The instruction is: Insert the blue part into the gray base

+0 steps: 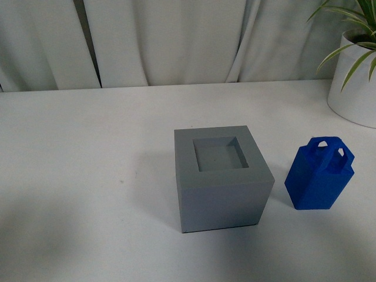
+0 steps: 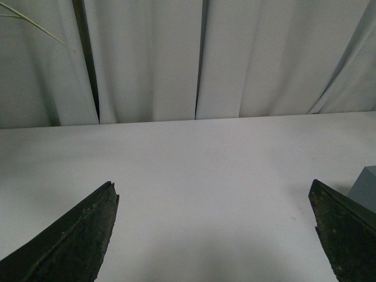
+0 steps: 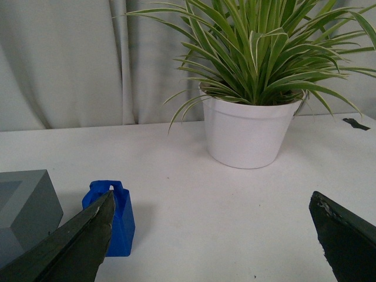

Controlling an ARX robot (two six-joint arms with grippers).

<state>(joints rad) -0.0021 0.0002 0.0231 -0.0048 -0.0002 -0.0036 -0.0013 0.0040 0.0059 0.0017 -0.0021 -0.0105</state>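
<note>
The gray base (image 1: pixel 222 179) stands in the middle of the white table, its square recess facing up and empty. The blue part (image 1: pixel 320 174) stands upright to its right, apart from it, loop handles on top. Neither arm shows in the front view. In the right wrist view the blue part (image 3: pixel 120 220) sits partly behind one dark finger, with the gray base (image 3: pixel 26 205) beside it; my right gripper (image 3: pixel 211 200) is open and empty. My left gripper (image 2: pixel 212 191) is open and empty over bare table; a corner of the gray base (image 2: pixel 365 188) shows at the frame's edge.
A white pot (image 1: pixel 355 94) with a green striped plant stands at the back right of the table, behind the blue part; it also shows in the right wrist view (image 3: pixel 247 132). White curtains (image 1: pixel 176 41) hang behind the table's far edge.
</note>
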